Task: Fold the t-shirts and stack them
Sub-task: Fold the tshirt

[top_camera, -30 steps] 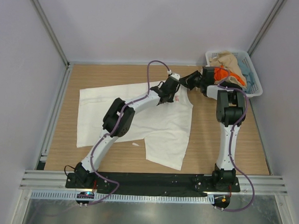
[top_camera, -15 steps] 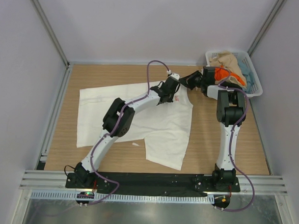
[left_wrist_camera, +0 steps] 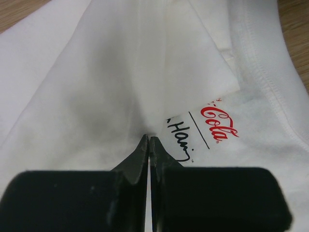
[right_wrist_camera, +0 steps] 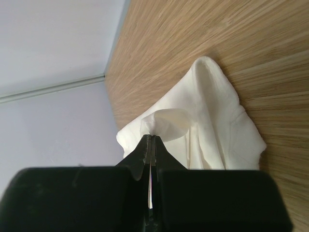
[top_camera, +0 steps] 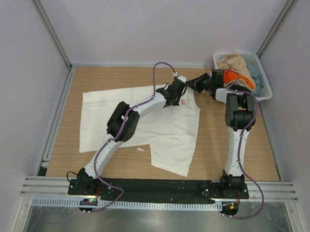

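Observation:
A white t-shirt (top_camera: pixel 169 132) with a red printed graphic (left_wrist_camera: pixel 219 121) lies spread on the wooden table. My left gripper (top_camera: pixel 170 100) is down on its upper right part, beside the print. In the left wrist view its jaws (left_wrist_camera: pixel 148 138) are shut, pinching a raised ridge of the white cloth (left_wrist_camera: pixel 96 72). My right gripper (top_camera: pixel 195 85) sits at the shirt's far right corner. In the right wrist view it (right_wrist_camera: pixel 153 136) is shut on a curled edge of the white cloth (right_wrist_camera: pixel 212 111), which is lifted off the wood.
A white lattice basket (top_camera: pixel 265 92) stands at the back right corner, holding tan (top_camera: pixel 236 63), orange (top_camera: pixel 231 77) and pale blue (top_camera: pixel 253 71) shirts. Grey walls enclose the table on three sides. A small white scrap (top_camera: pixel 140 149) lies by the shirt's near edge.
The left gripper's jaws have closed onto the white cloth. Both arms have stayed almost where they were.

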Controlling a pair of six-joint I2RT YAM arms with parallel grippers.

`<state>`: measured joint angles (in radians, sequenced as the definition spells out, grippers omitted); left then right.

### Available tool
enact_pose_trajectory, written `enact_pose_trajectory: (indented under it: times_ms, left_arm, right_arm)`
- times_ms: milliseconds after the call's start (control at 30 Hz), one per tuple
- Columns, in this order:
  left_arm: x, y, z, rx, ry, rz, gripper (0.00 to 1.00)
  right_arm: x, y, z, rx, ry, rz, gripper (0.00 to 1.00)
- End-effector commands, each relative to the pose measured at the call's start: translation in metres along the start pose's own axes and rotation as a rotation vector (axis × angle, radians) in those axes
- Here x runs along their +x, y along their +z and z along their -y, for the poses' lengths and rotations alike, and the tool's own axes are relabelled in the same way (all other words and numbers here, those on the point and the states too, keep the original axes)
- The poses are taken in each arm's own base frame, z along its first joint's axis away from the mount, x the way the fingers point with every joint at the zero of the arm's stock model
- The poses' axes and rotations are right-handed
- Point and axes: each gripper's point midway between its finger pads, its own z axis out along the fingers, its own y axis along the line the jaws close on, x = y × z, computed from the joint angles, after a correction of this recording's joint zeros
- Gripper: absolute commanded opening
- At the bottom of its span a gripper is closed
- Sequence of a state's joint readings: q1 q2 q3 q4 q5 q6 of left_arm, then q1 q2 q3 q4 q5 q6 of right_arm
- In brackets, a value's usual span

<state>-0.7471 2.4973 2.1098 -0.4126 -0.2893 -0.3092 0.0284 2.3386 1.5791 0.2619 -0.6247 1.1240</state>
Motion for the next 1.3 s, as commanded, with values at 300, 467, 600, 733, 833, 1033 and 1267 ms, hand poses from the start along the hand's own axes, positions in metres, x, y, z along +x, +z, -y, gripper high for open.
enact_pose_trajectory:
  times_ms: [300, 467, 600, 733, 833, 1033, 1267]
  left_arm:
    - [-0.058, -0.046, -0.013, 0.002, 0.048, 0.091, 0.0]
    - [-0.052, -0.061, -0.017, 0.022, 0.061, 0.073, 0.0]
    - [-0.055, -0.079, -0.024, 0.049, 0.056, 0.071, 0.0]
    - [-0.052, -0.092, -0.027, 0.078, 0.06, 0.053, 0.0]
    - [-0.036, -0.097, -0.023, 0.123, 0.076, 0.015, 0.0]
    - [-0.001, -0.104, -0.025, 0.152, 0.076, -0.069, 0.0]
    - [0.014, -0.118, -0.023, 0.198, 0.097, -0.098, 0.0]
  right_arm:
    - [-0.004, -0.022, -0.048, -0.015, -0.108, 0.004, 0.01]
    - [0.009, -0.041, -0.054, 0.032, -0.139, -0.006, 0.01]
    - [0.021, -0.057, -0.052, 0.081, -0.132, -0.027, 0.01]
    - [0.044, -0.078, -0.036, 0.17, -0.137, -0.071, 0.02]
    - [0.064, -0.091, -0.028, 0.203, -0.134, -0.107, 0.01]
    - [0.092, -0.116, -0.01, 0.268, -0.142, -0.151, 0.01]
    - [0.112, -0.13, 0.0, 0.327, -0.176, -0.18, 0.01]
